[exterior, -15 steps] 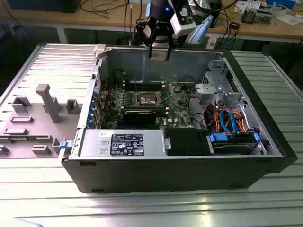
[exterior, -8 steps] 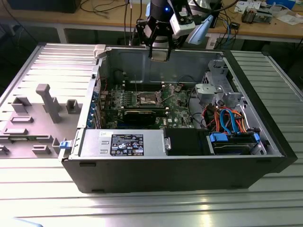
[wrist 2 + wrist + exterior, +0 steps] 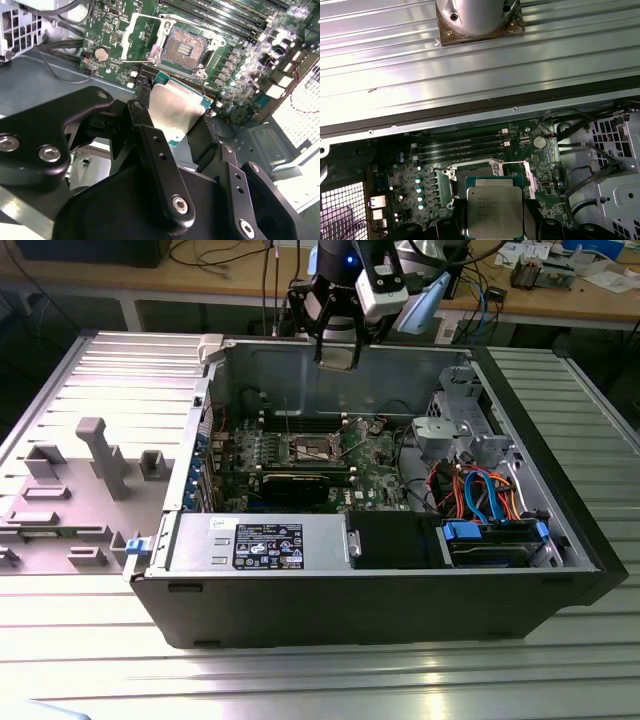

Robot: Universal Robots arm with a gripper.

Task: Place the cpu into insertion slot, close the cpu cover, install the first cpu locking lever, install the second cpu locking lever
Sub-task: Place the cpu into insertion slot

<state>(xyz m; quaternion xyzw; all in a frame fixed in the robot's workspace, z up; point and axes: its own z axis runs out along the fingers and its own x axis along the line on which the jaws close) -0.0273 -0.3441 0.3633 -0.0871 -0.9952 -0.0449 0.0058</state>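
Hanging above the open computer case (image 3: 400, 615) at the top centre of the exterior view, the gripper (image 3: 338, 352) is closed on the cpu (image 3: 177, 112), its black fingers (image 3: 141, 111) pressed against two opposite edges of the chip. In both wrist views the cpu (image 3: 495, 207) shows its silvery metal top ringed by a thin green border, and it is held roughly level, well above the motherboard and touching nothing but the gripper. The insertion slot (image 3: 183, 47) lies bare on the green board beneath it, its dark centre exposed inside the shiny metal rim. The cpu cover (image 3: 128, 35) is swung open, standing just beside the slot with green board visible through its cut-out. In the exterior view the slot (image 3: 313, 447) sits near the middle of the case floor, below the gripper and just behind a long black graphics card (image 3: 300, 485). A round coin battery (image 3: 102, 53) sits on the board near the cover, and the long black memory slots (image 3: 225, 15) run along the far side of the socket. The case rests on a ribbed metal desk (image 3: 300, 680), with a labelled power supply (image 3: 260, 543) along its near wall, a bundle of coloured cables (image 3: 480, 495) toward the exterior view's right, and a grey moulded fixture (image 3: 100, 455) lying on the desk toward the exterior view's left.
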